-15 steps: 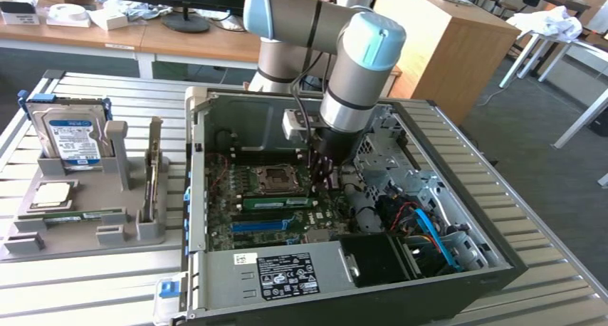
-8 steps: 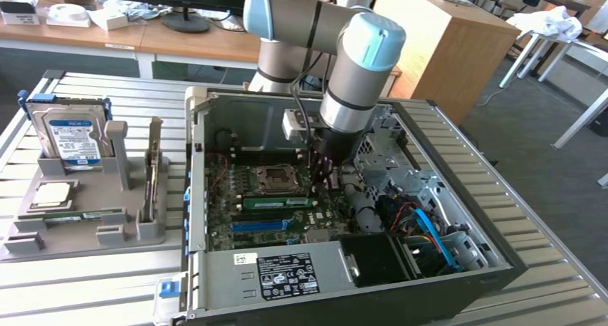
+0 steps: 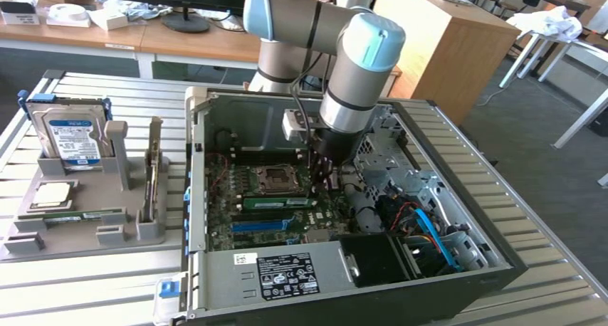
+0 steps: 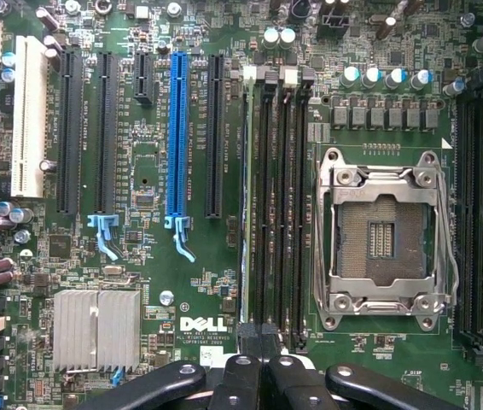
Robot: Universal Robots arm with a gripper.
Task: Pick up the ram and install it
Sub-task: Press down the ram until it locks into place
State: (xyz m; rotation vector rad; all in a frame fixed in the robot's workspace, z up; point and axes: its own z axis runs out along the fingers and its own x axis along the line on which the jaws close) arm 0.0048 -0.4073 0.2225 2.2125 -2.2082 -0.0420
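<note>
Standing edge-up in motherboard slot, ram [image 4: 245, 196] just below gripper [image 4: 254, 376]; fingers together, gripping nothing.

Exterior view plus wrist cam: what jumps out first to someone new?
The arm with its pale blue joints plunges into the open computer case, its claw low over the motherboard beside the empty processor socket. In the wrist view a ram stick stands on edge in a slot next to that socket. On the exterior view's left, a grey holder carries a hard drive upright.
</note>
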